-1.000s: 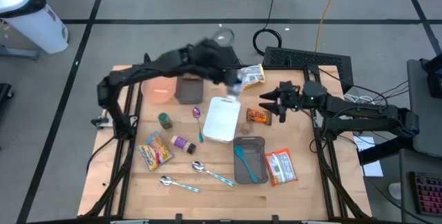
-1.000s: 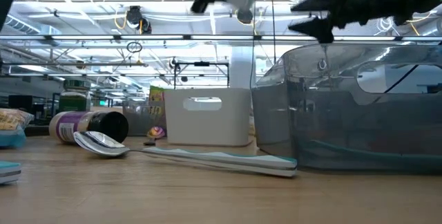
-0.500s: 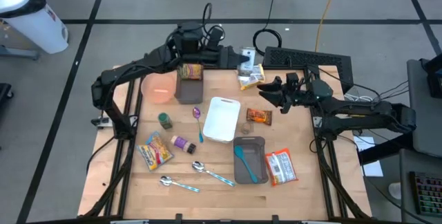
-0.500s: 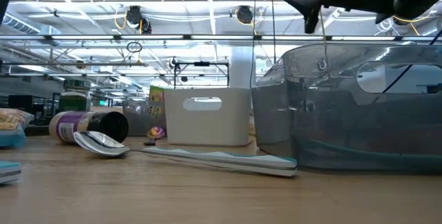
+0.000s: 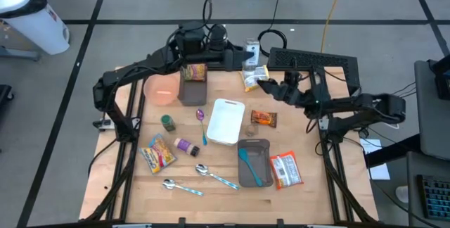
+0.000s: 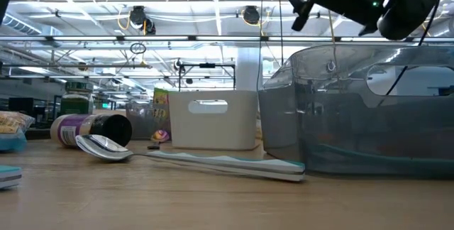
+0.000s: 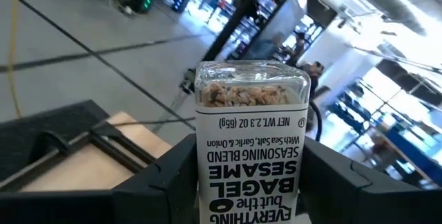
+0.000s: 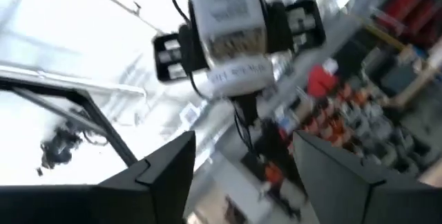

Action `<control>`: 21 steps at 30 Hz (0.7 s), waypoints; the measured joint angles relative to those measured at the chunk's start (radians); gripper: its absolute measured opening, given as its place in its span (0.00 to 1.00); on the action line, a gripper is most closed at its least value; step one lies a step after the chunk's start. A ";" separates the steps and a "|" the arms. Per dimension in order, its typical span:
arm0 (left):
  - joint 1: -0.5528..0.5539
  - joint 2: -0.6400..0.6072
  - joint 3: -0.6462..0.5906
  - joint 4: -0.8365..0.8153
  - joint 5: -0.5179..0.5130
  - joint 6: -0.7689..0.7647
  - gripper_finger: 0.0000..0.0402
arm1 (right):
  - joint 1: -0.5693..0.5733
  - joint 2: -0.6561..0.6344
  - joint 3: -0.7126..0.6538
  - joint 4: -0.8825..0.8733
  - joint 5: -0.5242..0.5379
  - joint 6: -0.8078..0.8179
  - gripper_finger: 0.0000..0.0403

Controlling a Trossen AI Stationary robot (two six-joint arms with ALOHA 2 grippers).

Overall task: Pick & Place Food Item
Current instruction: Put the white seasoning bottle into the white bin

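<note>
While left fingers (image 7: 181, 175) clamp seasoning jar (image 7: 251, 134).

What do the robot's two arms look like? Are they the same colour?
Yes. Both the left arm and the right arm are black, made of slim tube-like links with chunky round joints. Each ends in a left gripper or right gripper with two flat dark jaws. Thin black cables run along them.

Two matte black jointed arms, thick rounded links, each ending in a tool with two flat dark fingers (image 7: 166, 175), left tool (image 5: 247, 53), right tool (image 5: 266, 87), thin black cables behind the wrists
</note>
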 joint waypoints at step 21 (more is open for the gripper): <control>-0.010 0.000 -0.242 0.566 -0.209 -0.120 0.51 | 0.013 0.018 0.128 0.003 0.173 -0.329 0.67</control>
